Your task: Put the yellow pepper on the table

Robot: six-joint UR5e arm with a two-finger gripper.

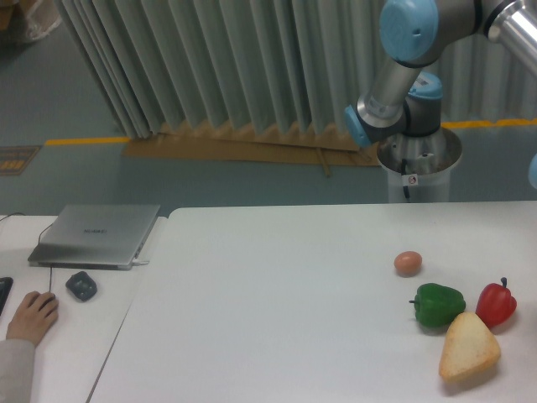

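Large plain white flat tabletop with rounded corners fills the lower frame; yellow pepper not in sight.

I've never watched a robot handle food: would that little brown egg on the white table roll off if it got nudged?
Probably yes: the egg looks smooth and rounded, lying free on the flat table, so a push would likely send it rolling in a wobbly curve. If it is real, it may crack; a gentle grip seems wise.
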